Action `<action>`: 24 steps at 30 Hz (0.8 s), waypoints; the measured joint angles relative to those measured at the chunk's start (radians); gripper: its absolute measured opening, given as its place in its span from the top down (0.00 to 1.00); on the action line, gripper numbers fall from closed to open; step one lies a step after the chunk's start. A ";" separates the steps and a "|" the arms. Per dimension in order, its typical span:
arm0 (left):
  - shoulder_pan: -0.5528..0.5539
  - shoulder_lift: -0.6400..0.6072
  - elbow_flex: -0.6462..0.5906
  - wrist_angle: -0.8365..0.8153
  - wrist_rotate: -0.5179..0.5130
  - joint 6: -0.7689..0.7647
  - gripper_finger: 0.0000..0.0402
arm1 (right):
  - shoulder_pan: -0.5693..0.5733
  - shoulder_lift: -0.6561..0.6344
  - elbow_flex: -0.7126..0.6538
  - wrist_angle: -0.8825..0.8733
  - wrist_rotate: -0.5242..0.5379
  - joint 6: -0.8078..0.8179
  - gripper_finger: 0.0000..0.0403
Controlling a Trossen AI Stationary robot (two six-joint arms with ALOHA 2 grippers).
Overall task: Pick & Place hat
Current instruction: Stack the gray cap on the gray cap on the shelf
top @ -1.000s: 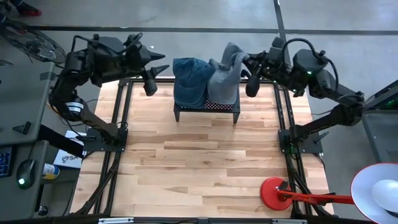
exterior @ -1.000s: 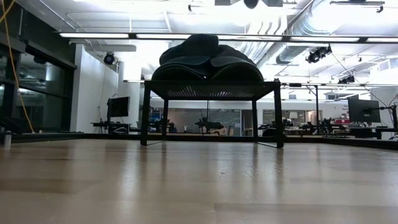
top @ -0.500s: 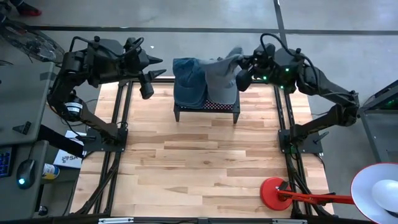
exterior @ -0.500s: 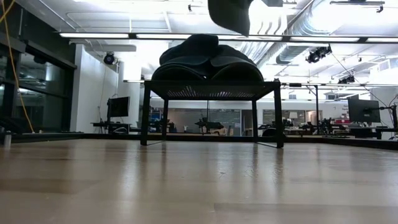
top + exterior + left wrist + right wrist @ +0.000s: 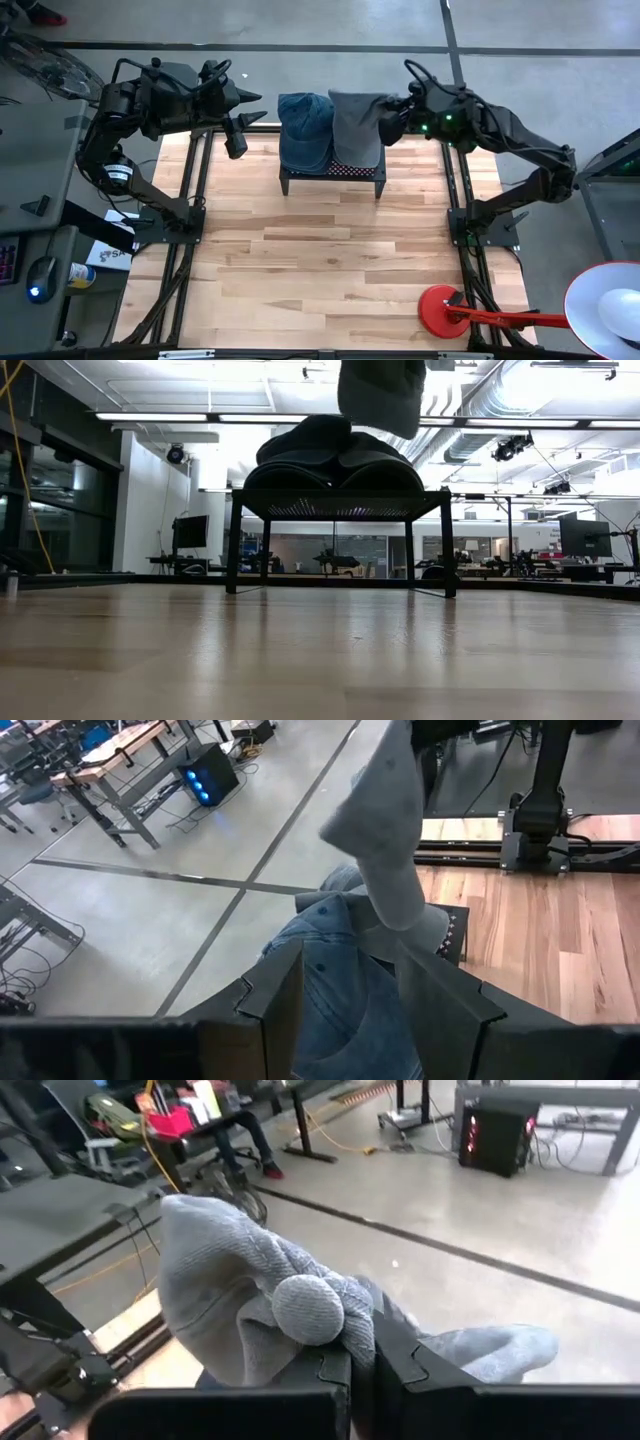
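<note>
R claw [image 5: 362,1365] pinches soft grey baseball cap; L claw [image 5: 345,1010] spread.

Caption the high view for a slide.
Right gripper lowers the grey hat above the rack beside the blue hat; left gripper waits nearby.

Looking like a robotics lab or industrial workshop: wooden counter [image 5: 320,270] sitting on a bare concrete floor [image 5: 330,25], exposed ducts [image 5: 480,405] and strip lights [image 5: 300,418] running overhead, monitors [image 5: 585,538] and workbenches [image 5: 110,750] standing beyond, possibly seated people at the blurred far desks.
</note>
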 joint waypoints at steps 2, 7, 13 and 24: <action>0.000 0.000 0.000 0.000 0.000 0.001 0.61 | 0.000 0.009 0.000 -0.008 -0.002 0.019 1.00; 0.000 0.000 0.000 0.001 -0.001 0.002 0.61 | 0.000 0.026 0.000 -0.028 -0.022 0.064 1.00; 0.000 0.000 0.000 0.001 0.000 0.001 0.61 | 0.000 0.040 0.000 -0.096 -0.029 0.142 1.00; 0.000 0.000 0.000 0.005 -0.007 0.057 0.61 | -0.043 0.067 0.000 -0.142 -0.071 0.204 1.00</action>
